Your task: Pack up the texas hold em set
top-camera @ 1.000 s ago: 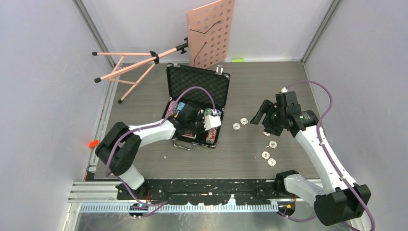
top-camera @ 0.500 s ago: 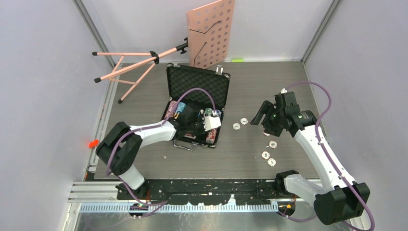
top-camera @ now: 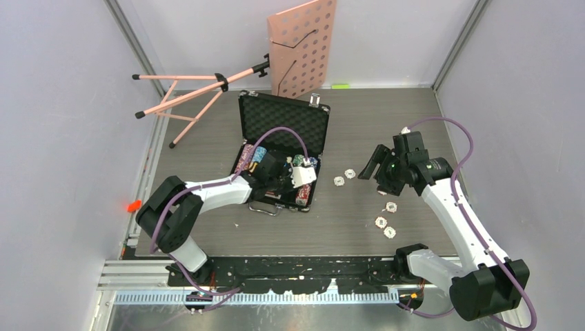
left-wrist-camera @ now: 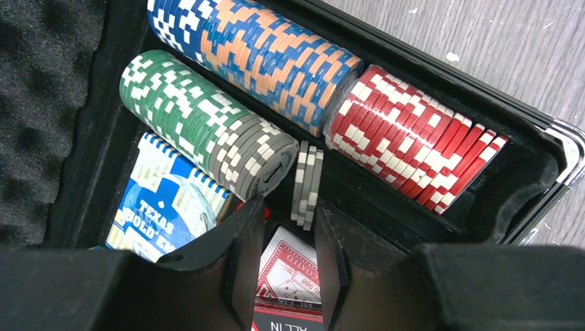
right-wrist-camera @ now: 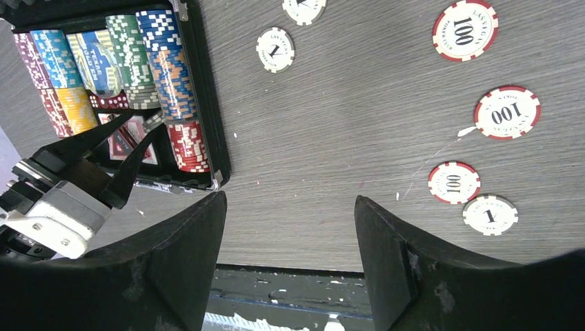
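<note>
Left end effector (left-wrist-camera: 286,210) hangs inside the case (top-camera: 283,124), its fingers partway apart and gripping nothing. Just beyond its tips a short grey stack (left-wrist-camera: 307,183) stands on edge in the gap between the green row (left-wrist-camera: 186,114) and the red row (left-wrist-camera: 414,155), probably slotted there to sit in line with the case's channels. Beneath the fingers lies a card deck (left-wrist-camera: 286,269). Right end effector (right-wrist-camera: 290,200), spread wide and empty, hovers over the surface (right-wrist-camera: 331,138) to the right of the case, likely poised for the loose chips (right-wrist-camera: 507,112) scattered there, which are not yet packed.
</note>
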